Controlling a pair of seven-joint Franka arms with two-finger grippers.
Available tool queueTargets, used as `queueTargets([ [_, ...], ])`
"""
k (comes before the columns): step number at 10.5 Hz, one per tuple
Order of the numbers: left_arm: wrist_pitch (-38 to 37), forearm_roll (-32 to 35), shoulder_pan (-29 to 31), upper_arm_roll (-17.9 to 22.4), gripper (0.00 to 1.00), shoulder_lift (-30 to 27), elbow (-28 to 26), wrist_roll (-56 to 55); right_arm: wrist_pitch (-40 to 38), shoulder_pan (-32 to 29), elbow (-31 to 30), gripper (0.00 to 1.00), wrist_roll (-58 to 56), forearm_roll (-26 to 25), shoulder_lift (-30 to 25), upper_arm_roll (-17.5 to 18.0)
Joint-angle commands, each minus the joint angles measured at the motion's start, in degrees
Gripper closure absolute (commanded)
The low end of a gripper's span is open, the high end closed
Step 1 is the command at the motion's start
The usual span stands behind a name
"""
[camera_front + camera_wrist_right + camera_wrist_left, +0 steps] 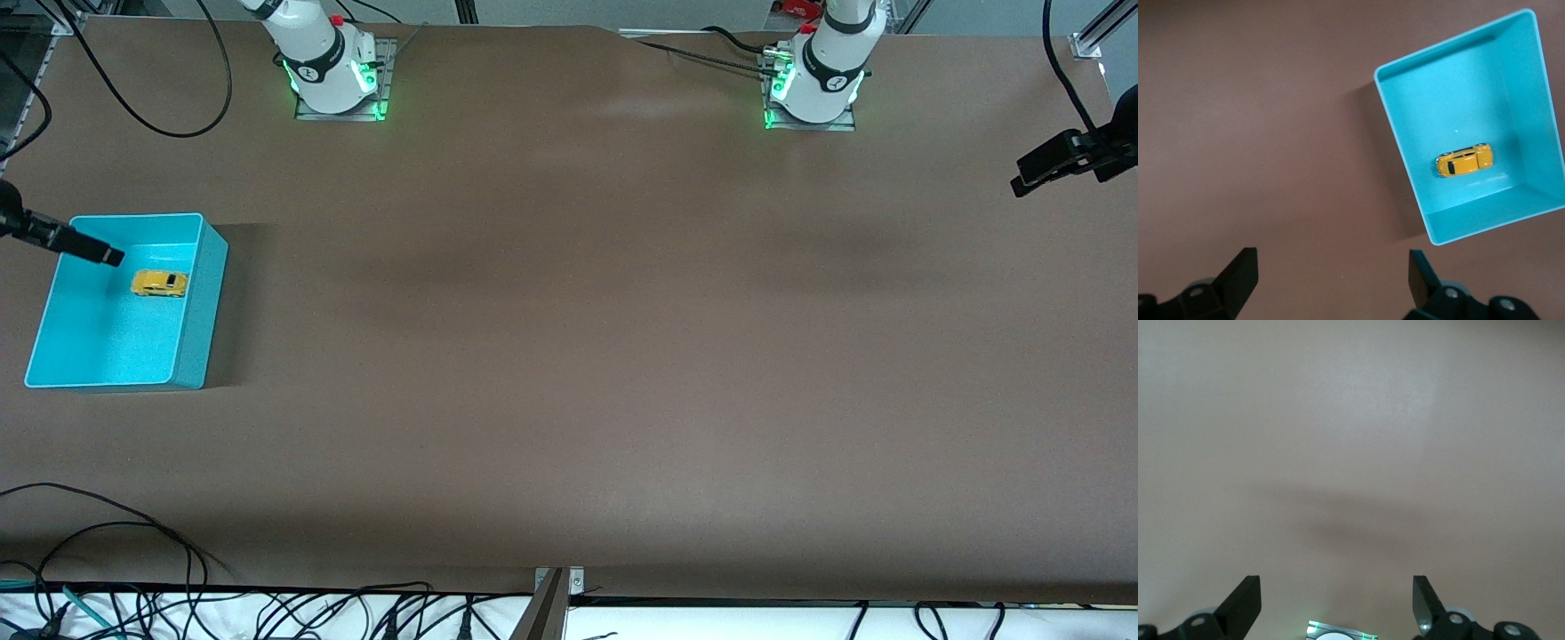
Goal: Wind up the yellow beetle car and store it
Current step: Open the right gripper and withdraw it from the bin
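Yellow beetle car point(159, 283) sits inside turquoise bin point(191, 347), on its floor w/ wheels down, toward the end of the bin nearer the robots' bases; bin is at the right arm's end of the table point(569, 356). Right gripper point(1331, 277) up in air over bare table just beside bin, fingers spread wide, holding nothing. Left gripper point(1337, 603) over bare table, fingers also spread wide, nothing between them, touching nothing.

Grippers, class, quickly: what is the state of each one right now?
Left gripper: open, holding nothing, over bare table.
Right gripper: open, holding nothing; the yellow beetle car lies in the turquoise bin.
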Motion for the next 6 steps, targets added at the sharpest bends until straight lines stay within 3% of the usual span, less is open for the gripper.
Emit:
queueTargets([
  [1, -2.5, -0.9, 0.1, 0.2, 0.0, 0.2, 2.0, 0.0, 0.6, -0.3, -3.2, 0.0, -2.7, -0.6, -5.3, 2.9],
  [3, -2.5, -1.3, 0.5, 0.2, 0.0, 0.0, 2.0, 0.4, 0.2, -0.2, -3.3, 0.0, -7.9, -3.8, -6.3, 5.1],
  [6, -2.5, -2.0, 0.7, 0.5, 0.0, 0.0, 2.1, 0.0, -1.8, 0.6, -3.2, 0.0, -14.9, -7.0, -7.3, 5.2],
])
